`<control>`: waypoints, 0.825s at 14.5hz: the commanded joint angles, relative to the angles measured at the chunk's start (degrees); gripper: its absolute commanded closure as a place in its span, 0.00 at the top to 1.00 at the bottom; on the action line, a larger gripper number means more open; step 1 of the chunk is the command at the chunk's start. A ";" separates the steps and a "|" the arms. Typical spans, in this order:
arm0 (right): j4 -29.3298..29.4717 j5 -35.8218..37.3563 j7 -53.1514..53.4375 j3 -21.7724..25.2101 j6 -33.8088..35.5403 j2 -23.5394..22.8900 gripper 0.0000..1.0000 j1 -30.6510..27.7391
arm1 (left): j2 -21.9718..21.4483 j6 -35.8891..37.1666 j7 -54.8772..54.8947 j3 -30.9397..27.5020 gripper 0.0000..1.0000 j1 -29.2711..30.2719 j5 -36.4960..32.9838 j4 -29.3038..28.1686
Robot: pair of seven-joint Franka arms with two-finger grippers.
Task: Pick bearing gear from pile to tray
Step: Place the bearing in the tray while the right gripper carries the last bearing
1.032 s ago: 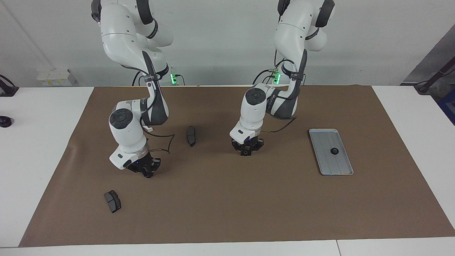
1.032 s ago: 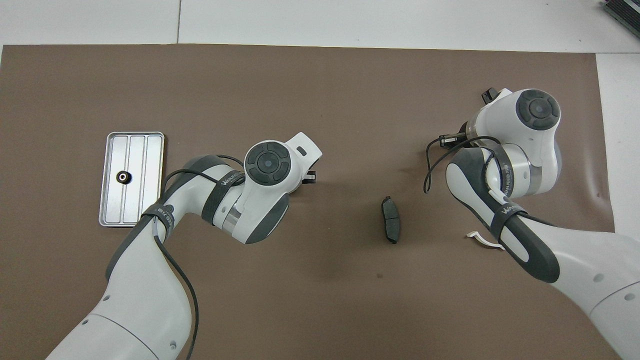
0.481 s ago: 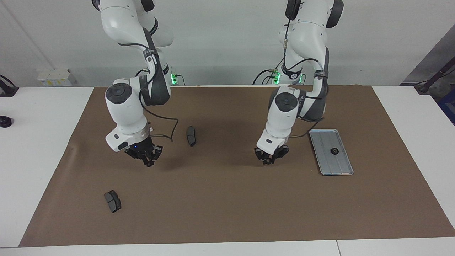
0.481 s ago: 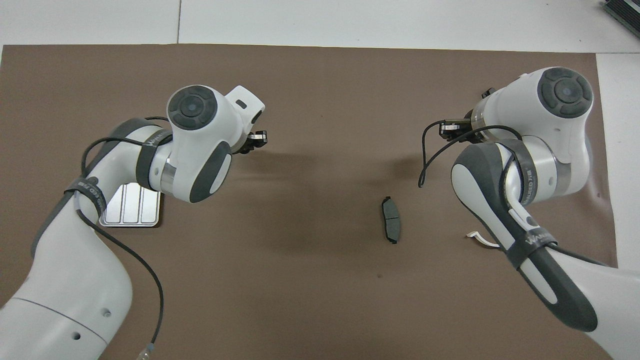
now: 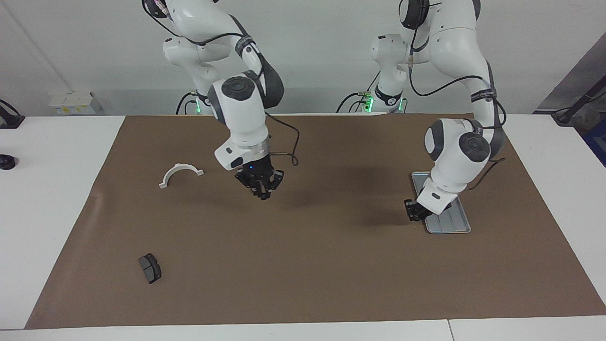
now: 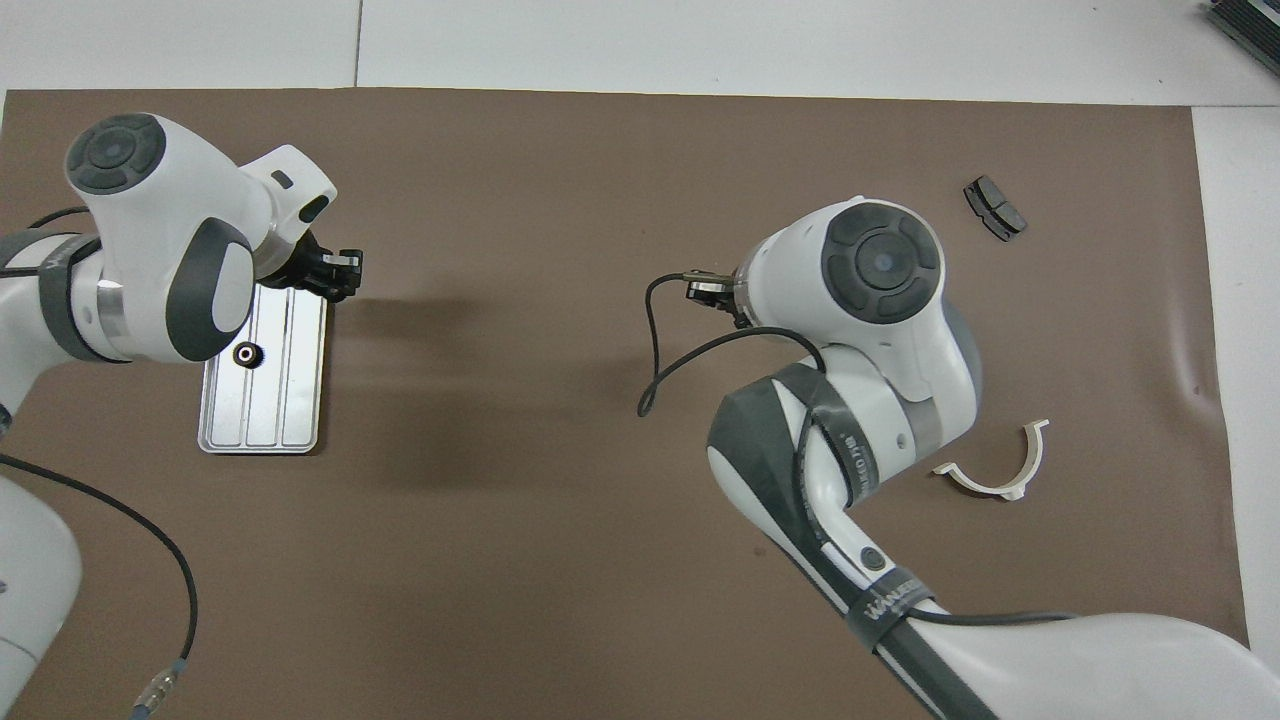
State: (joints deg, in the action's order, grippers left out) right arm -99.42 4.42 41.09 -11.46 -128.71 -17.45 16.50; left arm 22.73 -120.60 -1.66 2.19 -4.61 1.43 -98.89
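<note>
1. white half-ring bracket (image 5: 181, 173): lies on the mat nearest the robots, at the right arm's end, open side away from the robots.
2. right gripper (image 5: 261, 190): over bare mat mid-table, fingertips closed on a brake pad. judged carrying.
3. tray (image 6: 300, 400): flat on the mat at the left arm's end. its long axis and ribs run from near the robots to far.
4. bearing gear (image 6: 245, 353): 1 lies flat in the tray, bore up. being round, it has no long axis.
5. left gripper (image 5: 415, 211): low over the tray's farther corner rim. whether it grips anything cannot be told.
6. brake pad (image 5: 150, 267): farthest out, at the right arm's end.

step in hand, judged: delivery at the tray. next move calls for centring over bare tray floor, clear of the gear, before release.
</note>
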 commanded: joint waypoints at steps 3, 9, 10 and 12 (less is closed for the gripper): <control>2.74 -0.29 7.76 0.12 -7.60 -7.49 0.00 6.42 | -5.94 0.89 13.41 0.53 0.00 6.01 0.76 -9.12; 4.14 1.03 10.41 0.30 -16.66 -15.50 0.25 9.69 | -8.40 0.89 16.16 0.45 0.20 6.81 0.85 -14.93; 4.14 0.95 10.41 0.30 -16.66 -15.59 0.62 9.69 | -8.93 0.98 16.16 0.45 0.20 6.72 0.85 -15.63; 4.23 1.12 11.46 0.65 -16.31 -15.51 1.00 10.30 | -10.33 0.89 16.25 0.45 0.24 6.55 0.85 -17.73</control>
State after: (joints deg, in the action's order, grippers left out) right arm -96.49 4.54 50.56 -10.91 -145.14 -32.62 26.47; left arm 16.02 -119.62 13.45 2.98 2.34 1.47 -112.64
